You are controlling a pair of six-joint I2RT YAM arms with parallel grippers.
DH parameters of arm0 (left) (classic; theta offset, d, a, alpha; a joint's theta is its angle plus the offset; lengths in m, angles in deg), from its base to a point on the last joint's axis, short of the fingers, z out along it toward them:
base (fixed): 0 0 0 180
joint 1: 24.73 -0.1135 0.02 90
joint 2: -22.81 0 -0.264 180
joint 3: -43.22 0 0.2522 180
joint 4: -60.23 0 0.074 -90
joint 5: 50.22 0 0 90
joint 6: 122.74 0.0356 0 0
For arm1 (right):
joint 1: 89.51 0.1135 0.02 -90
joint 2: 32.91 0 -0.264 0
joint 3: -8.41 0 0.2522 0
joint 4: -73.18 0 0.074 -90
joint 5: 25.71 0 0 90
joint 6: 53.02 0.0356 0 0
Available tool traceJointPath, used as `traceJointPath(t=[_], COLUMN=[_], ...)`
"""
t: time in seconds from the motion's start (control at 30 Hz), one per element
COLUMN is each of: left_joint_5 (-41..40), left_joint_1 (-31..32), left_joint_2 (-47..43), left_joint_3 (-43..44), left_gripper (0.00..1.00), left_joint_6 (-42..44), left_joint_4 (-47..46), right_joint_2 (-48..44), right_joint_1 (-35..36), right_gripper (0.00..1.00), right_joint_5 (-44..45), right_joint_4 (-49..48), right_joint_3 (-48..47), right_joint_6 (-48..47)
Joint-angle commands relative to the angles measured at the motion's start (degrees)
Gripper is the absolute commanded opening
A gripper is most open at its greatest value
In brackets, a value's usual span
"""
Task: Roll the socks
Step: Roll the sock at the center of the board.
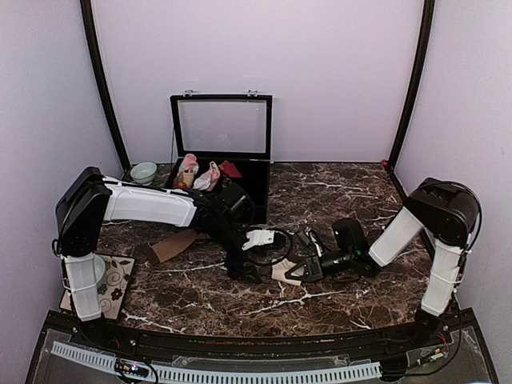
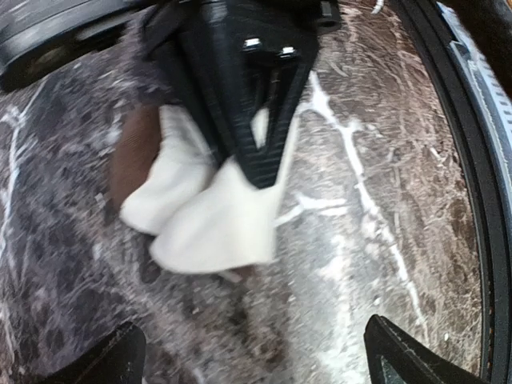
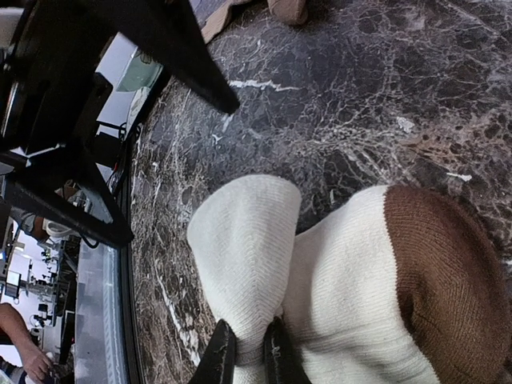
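1. Near the middle of the top view, just below centre, the cream pair (image 1: 281, 275) lies on the dark marbled surface (image 1: 360, 200), mostly hidden between the two arms' tips.
2. The right end effector (image 3: 248, 352) is pinched narrow on a fold of cream fabric at the bottom edge of its own wrist view. It holds the pair by the cream end.
3. In that view the socks spread up and to the right from the grip. A rounded cream lobe sits at centre and the brown patch (image 3: 448, 272) at the right edge, so the long axis runs roughly left to right across the frame.
4. The left end effector (image 2: 256, 360) is spread wide and holds nothing, with its fingertips showing only in the two lower corners of its wrist view.
5. From the left wrist the cream pair (image 2: 212, 228) sits just left of the frame's centre, ahead of the open fingers and apart from them. The right end effector (image 2: 260, 164) comes in from the top and clamps the pair's upper edge.
6. The deciding relation is that the loose cream end points toward the left end effector, while the right one already has the far side. The left is probably the one to close in and catch or pin that end so a roll can start.
7. The tan-brown sock (image 1: 172, 245) lies well apart at left of centre in the top view, beneath the left arm and not gripped by either arm.
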Motion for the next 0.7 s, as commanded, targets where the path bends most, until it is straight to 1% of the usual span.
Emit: traceJointPath(t=[0.0, 0.1, 0.13, 0.43, 0.67], left_joint_5=[0.8, 1.0, 1.0, -1.4, -4.4], left_joint_1=[1.3, 2.8, 3.1, 6.5, 7.2], left_joint_2=[-1.1, 0.7, 1.2, 2.5, 0.8], left_joint_3=[-0.2, 0.6, 0.9, 1.5, 2.3], left_gripper=[0.9, 0.74, 0.72, 0.72, 0.73], left_joint_6=[3.2, 5.1, 5.3, 6.5, 7.2], left_joint_4=[1.5, 1.9, 1.7, -2.2, -3.6], right_joint_2=[6.1, 6.1, 6.1, 6.2, 7.0], right_joint_1=[-0.4, -0.5, -0.6, -0.8, -0.9], right_gripper=[0.0, 0.0, 0.0, 0.0, 0.0], right_joint_5=[4.5, 4.5, 4.6, 3.9, 4.2], right_joint_4=[13.2, 14.9, 15.1, 15.1, 15.9], right_joint_3=[2.2, 1.6, 1.5, 1.3, 1.5], right_joint_6=[0.2, -0.7, -0.7, -0.5, -0.7])
